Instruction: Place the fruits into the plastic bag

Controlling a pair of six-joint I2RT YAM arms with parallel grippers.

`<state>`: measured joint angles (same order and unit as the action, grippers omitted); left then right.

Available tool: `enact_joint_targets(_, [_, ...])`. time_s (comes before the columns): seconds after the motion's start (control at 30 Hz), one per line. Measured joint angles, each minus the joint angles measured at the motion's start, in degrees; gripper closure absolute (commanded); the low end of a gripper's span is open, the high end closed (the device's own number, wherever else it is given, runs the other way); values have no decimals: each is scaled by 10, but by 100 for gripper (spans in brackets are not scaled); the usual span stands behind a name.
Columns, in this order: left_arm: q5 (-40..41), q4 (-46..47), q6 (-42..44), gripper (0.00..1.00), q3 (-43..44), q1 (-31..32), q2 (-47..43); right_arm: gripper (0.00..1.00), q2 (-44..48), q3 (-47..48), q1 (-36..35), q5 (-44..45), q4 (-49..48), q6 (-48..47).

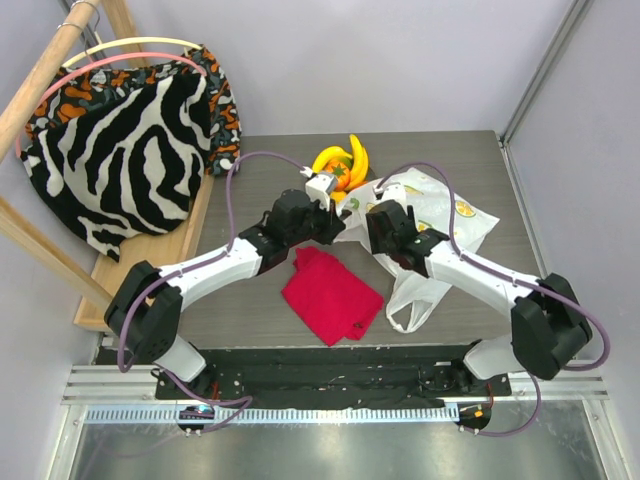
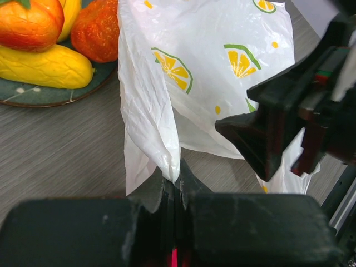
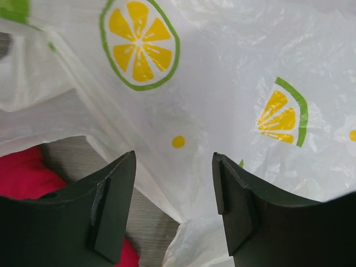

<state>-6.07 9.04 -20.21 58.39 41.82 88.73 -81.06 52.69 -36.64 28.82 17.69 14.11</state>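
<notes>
We are at the start of the job: getting the plastic bag open. As far as we can tell, no fruit is in it yet. The fruits sit in a pile on the dark plate at the top middle of the top view, just left of the bag. The bag lies crinkly on the table at the right middle of that view.

Our left gripper is squeezed tight on a fold of the bag's edge. In the left wrist view the thin white plastic goes down between its two fingers at the bottom middle. Our right gripper is open wide and holds nothing. Its two dark fingers stand apart at the bottom of the right wrist view, and the bag fills the frame above them. The red cloth peeks in at the lower left.

Next, we think the right gripper should pinch the other side of the bag's mouth. It should take one layer only. Then both grippers can pull apart to make a hole. The plastic looks thin and slippery, so we might grab two layers or lose it.
</notes>
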Motion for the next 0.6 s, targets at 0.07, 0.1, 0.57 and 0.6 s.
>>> enact_joint_targets(0.07, [0, 0, 0, 100, 0, -3, 0, 35, 24, -3, -2, -21, -6, 0])
enact_joint_targets(0.1, [0, 0, 0, 100, 0, -4, 0, 35, 34, -7, -3, -28, -13, 0])
enact_joint_targets(0.57, [0, -2, 12, 100, 0, -7, -4, 39, -37, 20, -40, -30, -42, 0])
enact_joint_targets(0.6, [0, -3, 12, 100, 0, -7, -5, 39, -45, 28, -43, -15, -40, 3])
